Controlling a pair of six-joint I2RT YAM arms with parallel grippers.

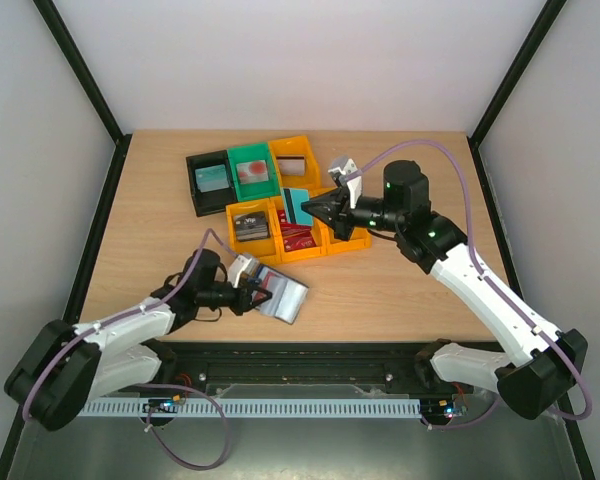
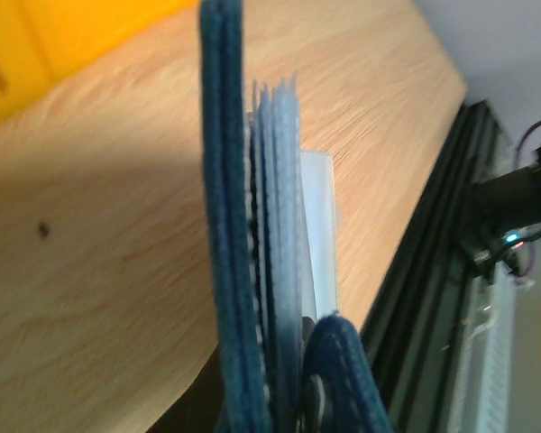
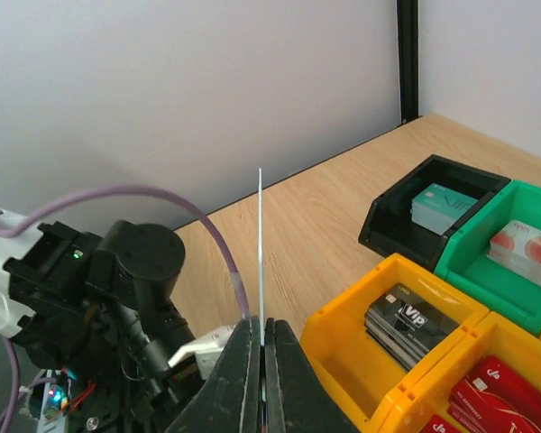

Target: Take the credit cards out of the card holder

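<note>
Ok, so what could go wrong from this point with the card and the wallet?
The right gripper pinches the teal card by one edge only, so it may slip or land in the wrong one of the orange bins. The left gripper holds the card holder near the front edge of the table; a loosened grip might send it off.

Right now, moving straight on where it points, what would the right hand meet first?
Probably nothing soon: holding a teal card, the right hand points left past the orange bin, though depth is unclear.
</note>
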